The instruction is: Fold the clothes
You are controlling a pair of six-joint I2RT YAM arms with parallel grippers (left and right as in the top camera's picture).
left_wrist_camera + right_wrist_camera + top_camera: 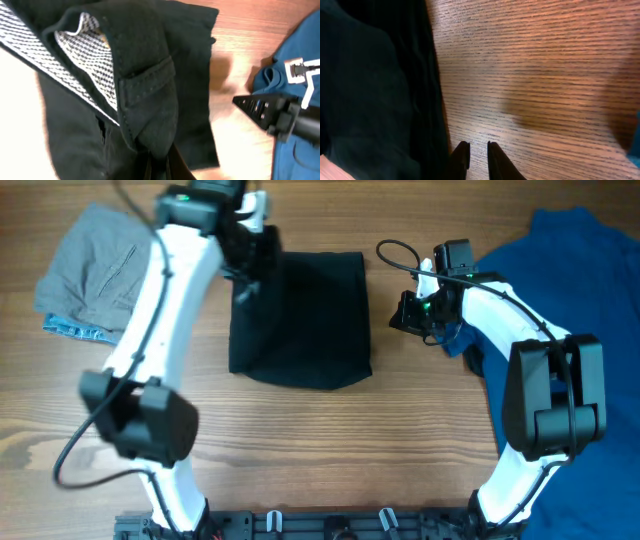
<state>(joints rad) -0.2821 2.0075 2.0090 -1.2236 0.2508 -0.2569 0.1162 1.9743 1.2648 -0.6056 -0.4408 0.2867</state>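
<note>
Overhead: you are seeing the black shorts (300, 320) lying folded into a rough rectangle at the top centre of the wooden table (300, 440). The grey garment (95, 270) is sitting crumpled well apart at the top left, and the blue T-shirt (590, 280) is spreading along the right edge. The left gripper (245, 275) is working at the shorts' upper left corner. The right gripper (405, 315) is hanging over bare wood between the shorts and the T-shirt, touching neither as far as you can tell. Left wrist: a thick fold of the shorts is running down into the left gripper at the bottom edge, and its dark fingers (175, 167) are closing on that fold, though they are hard to separate from the cloth. The checked waistband lining (82, 50) is turning outward at the upper left, and the right gripper is showing as a closed dark wedge beside the T-shirt. Right wrist: the right gripper's fingers (460, 160) are sitting almost together with only a thin slit of wood showing between them, gripping nothing. The shorts are filling the left side of this view, just beside the fingertips.
</note>
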